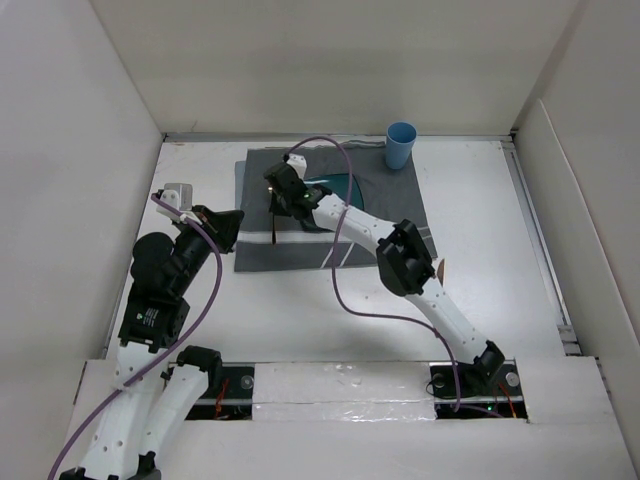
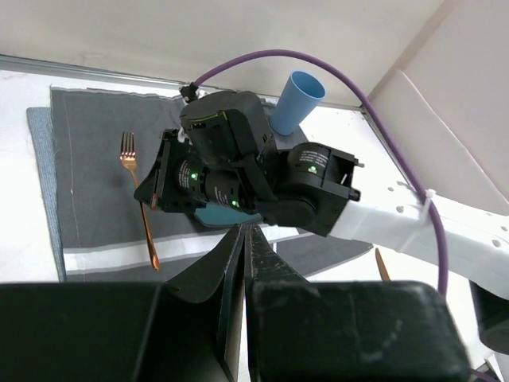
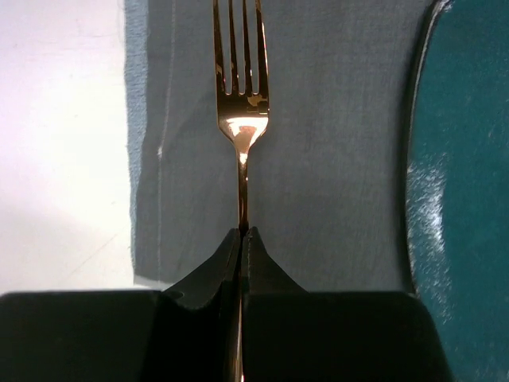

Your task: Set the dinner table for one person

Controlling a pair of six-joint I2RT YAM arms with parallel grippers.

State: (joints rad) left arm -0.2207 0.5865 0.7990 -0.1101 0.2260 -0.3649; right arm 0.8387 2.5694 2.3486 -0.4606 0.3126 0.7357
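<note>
While the right gripper (image 3: pixel 242 236) pinched the handle of the copper fork (image 3: pixel 241 127), its jaws closed tight on that thin stem, the fork lay along the grey striped placemat (image 3: pixel 318 159), just left of the teal plate (image 3: pixel 469 199). The left gripper (image 2: pixel 245 240) hung near the placemat's left edge, its jaws pressed together with nothing between them. On the dinner table (image 1: pixel 480 200) the placemat sat in the middle with the plate on it, and a blue cup (image 1: pixel 402 146) stood at its far right corner. Mat, plate and cup looked placed and the fork nearly so. A knife or spoon seemed left to set, perhaps the small copper-coloured piece (image 1: pixel 443 268) beside the mat's right edge, too hidden to name.
</note>
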